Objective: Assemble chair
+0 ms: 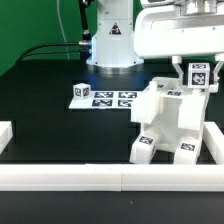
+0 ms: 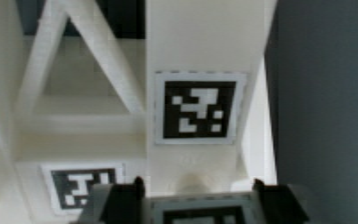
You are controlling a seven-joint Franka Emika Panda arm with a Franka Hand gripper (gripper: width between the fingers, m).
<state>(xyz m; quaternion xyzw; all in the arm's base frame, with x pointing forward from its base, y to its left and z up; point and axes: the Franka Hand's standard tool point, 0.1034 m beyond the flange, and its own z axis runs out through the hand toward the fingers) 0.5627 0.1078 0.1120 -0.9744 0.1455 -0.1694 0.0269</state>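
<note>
Fingers [image 2: 119, 203] are clamped on a small white tagged piece [image 2: 194, 213], one finger on each side, and the piece fills the gap between them. In the exterior view I can see that piece up at the top of the chair [image 1: 168, 122], on the exterior view's right. Can't tell from here whether it's seated on the chair or only touching it. Through the wrist camera I'm looking along a white upright of the chair with another square tag on it. The chair stands on the black worktop [image 1: 50, 130], close to the corner of the white border rail [image 1: 90, 178]. The marker board [image 1: 103, 97] lies flat, apart from the chair, over toward the arm's base [image 1: 108, 45].
</note>
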